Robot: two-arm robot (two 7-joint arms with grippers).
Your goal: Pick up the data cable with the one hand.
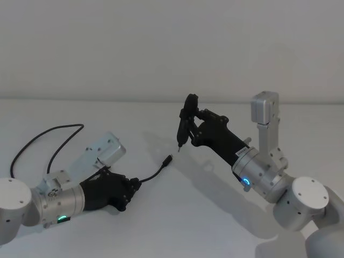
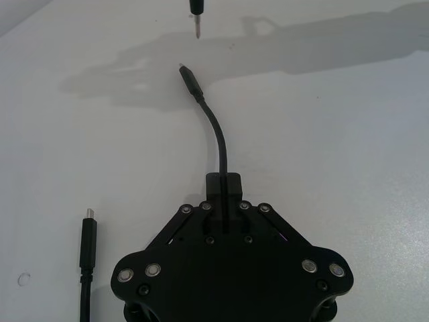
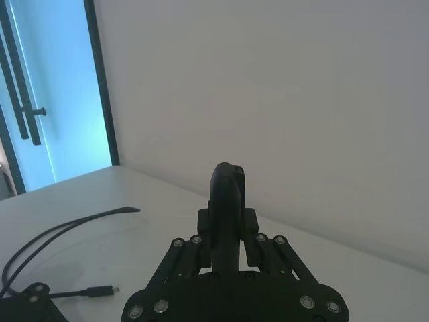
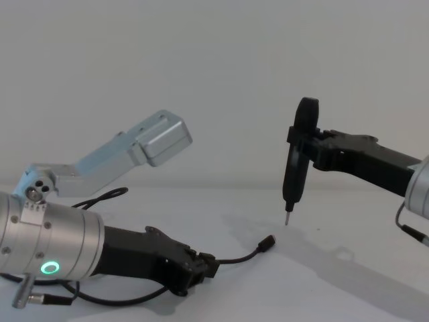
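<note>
My left gripper (image 1: 134, 185), black with a silver wrist and green ring, lies low over the white table (image 1: 177, 226) and is shut on the data cable (image 1: 156, 173). The thin black cord passes between its fingers (image 2: 223, 184) and curves forward to a small dark plug (image 2: 189, 77) with a short metal tip. In the chest view the plug (image 4: 269, 241) sits just above or on the table ahead of the left gripper (image 4: 204, 263). The rest of the data cable loops back on the left (image 1: 48, 140).
My right gripper (image 1: 200, 124) hangs over the table's middle, shut on an upright black tool (image 1: 185, 121) whose pin tip (image 4: 287, 218) points down just beyond the plug. A second dark plug with a silver end (image 2: 88, 233) lies beside the left gripper. A wall stands behind.
</note>
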